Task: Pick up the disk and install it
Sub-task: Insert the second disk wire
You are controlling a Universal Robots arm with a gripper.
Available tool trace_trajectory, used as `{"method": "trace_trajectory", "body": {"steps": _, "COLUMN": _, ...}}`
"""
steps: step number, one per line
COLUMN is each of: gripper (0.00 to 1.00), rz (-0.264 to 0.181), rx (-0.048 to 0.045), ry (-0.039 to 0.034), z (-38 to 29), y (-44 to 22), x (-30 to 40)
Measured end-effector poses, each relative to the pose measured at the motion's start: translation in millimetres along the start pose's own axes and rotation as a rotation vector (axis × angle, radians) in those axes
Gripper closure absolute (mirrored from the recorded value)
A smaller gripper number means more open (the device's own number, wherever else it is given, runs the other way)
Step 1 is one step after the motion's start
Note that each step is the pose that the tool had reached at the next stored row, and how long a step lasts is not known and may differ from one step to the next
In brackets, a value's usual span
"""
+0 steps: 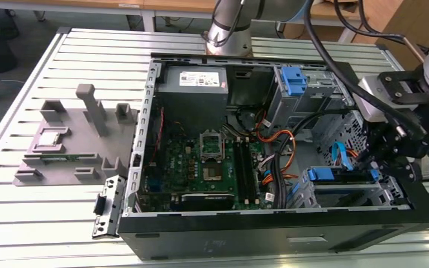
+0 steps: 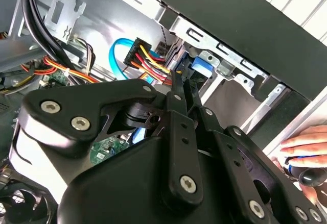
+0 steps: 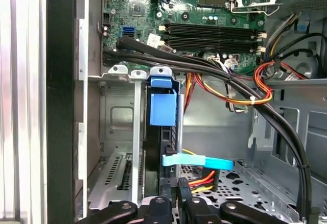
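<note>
First wrist view: the claw [image 3: 176,196] is shut at the edge of the disk [image 3: 162,132] in its bay; rigid, dense, shock-sensitive, best gripped by its side rails.

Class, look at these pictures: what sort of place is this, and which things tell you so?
Probably a robotics lab or assembly workbench: an open black computer tower case lies on a slatted aluminium table, beside a grey plastic parts fixture.

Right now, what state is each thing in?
computer case: side open, lying on the table.
disk: standing on edge in the drive bay, blue rail showing.
tool: fingers shut, tips at the disk's edge.
blue bracket: upright in the far bay.
</note>
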State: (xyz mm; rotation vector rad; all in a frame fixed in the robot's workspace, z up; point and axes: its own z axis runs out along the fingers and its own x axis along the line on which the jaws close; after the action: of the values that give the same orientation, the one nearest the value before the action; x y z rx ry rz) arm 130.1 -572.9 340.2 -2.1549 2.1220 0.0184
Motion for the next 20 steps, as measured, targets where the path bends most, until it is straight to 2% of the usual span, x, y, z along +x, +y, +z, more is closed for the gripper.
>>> {"method": "trace_trajectory", "body": {"steps": 11, "gripper": 0.83, "rz": 0.000, "rx": -0.0001, "ry": 0.0026, "z": 2.4, "y": 2.0, "x": 1.8}}
{"method": "trace_trajectory", "body": {"steps": 20, "gripper": 0.83, "rz": -0.001, "rx": 0.0001, "ry": 0.0108, "z": 2.2, "y": 5.2, "x": 3.1}}
